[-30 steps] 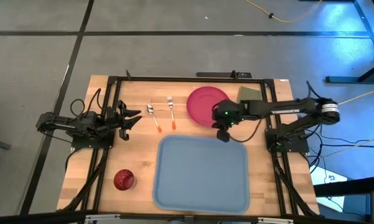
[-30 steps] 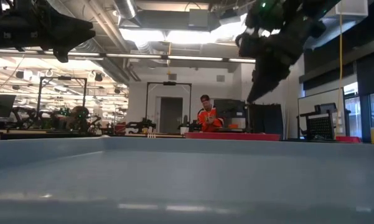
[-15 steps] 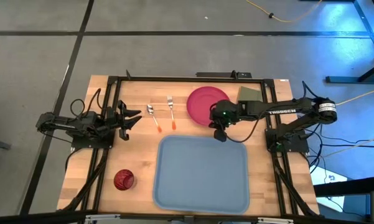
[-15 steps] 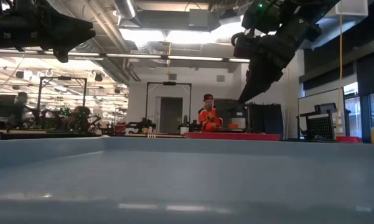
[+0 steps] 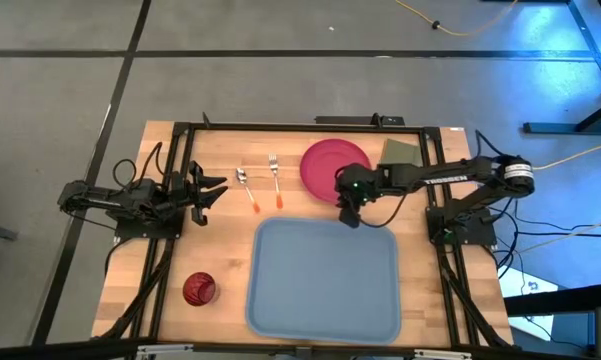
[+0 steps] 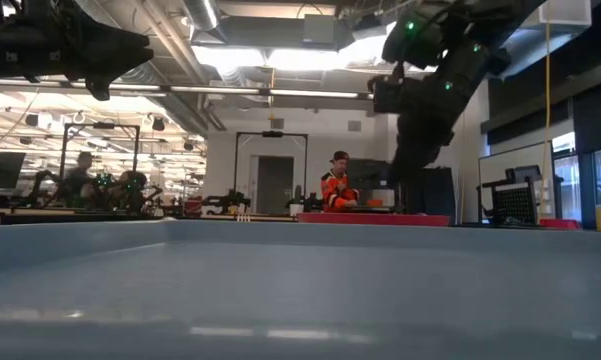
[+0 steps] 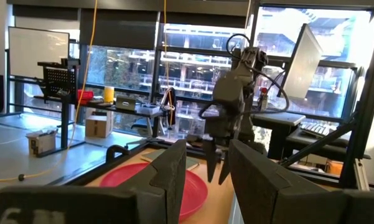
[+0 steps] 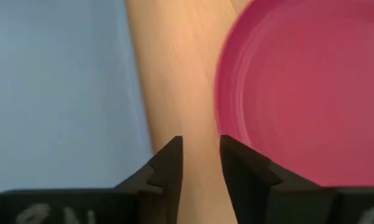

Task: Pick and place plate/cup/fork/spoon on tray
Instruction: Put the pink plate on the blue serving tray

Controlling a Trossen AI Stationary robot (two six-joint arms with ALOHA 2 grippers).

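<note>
The pink-red plate (image 5: 325,168) lies flat on the wooden table at the far middle. The light blue tray (image 5: 325,280) lies nearer. My right gripper (image 5: 350,217) hangs open, pointing down over the bare strip of table between the plate's near rim (image 8: 311,93) and the tray's far edge (image 8: 56,81), and touches nothing. The spoon (image 5: 247,188) and fork (image 5: 275,178) lie left of the plate. The dark red cup (image 5: 199,289) stands near left. My left gripper (image 5: 215,190) waits open at the table's left, raised above it.
A small green pad (image 5: 400,150) lies right of the plate under the right arm. A black frame runs around the table top. In the low view a person in orange (image 6: 335,190) sits in the room far behind the table.
My right gripper has moved a little toward the table's left and down, closer to the strip between plate and tray. Its fingers, shut to a point before, now stand apart.
</note>
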